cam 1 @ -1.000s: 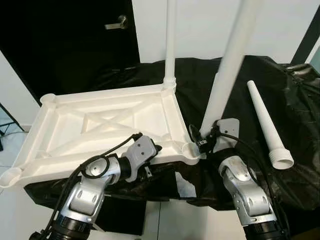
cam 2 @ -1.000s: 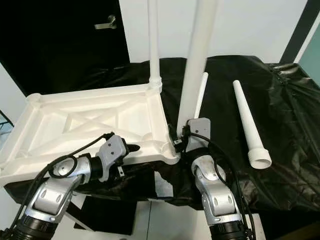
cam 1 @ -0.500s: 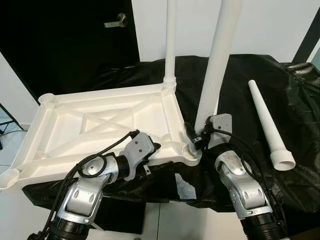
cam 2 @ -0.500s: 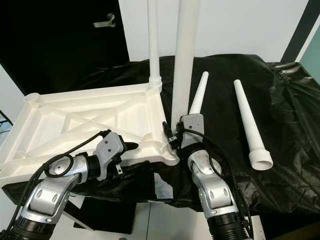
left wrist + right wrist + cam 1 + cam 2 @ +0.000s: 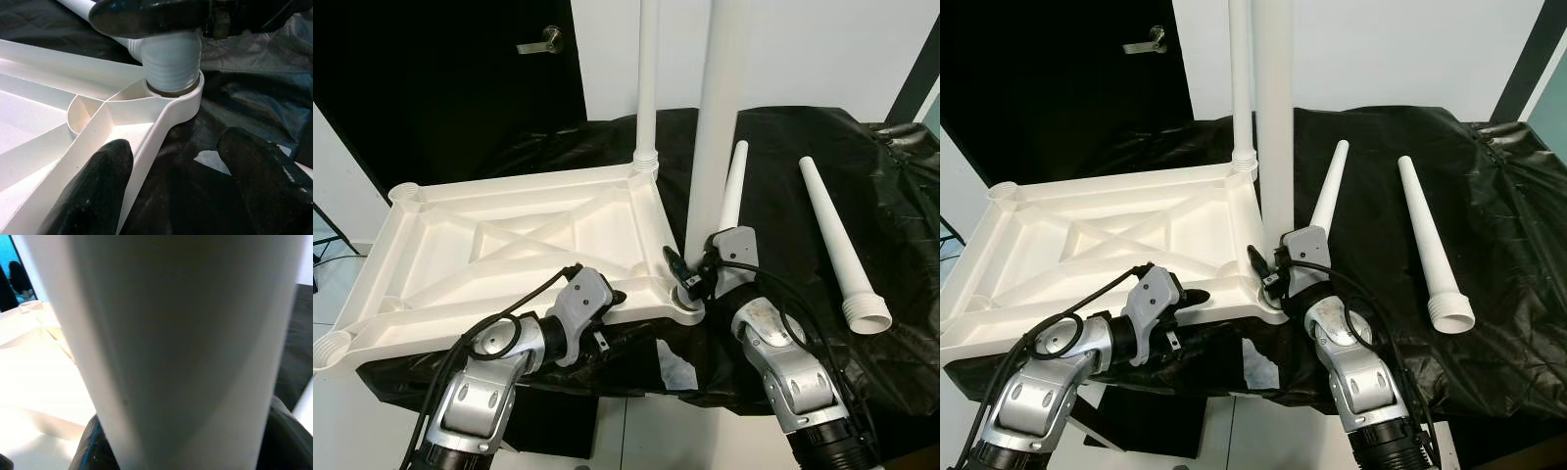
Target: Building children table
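Two pincers: right pincer (image 5: 688,279) clenched round upright leg (image 5: 717,147), left pincer (image 5: 183,161) spread astride tabletop (image 5: 509,245) rim.

No readable text, labels, brands, numbers or signs anywhere in view.
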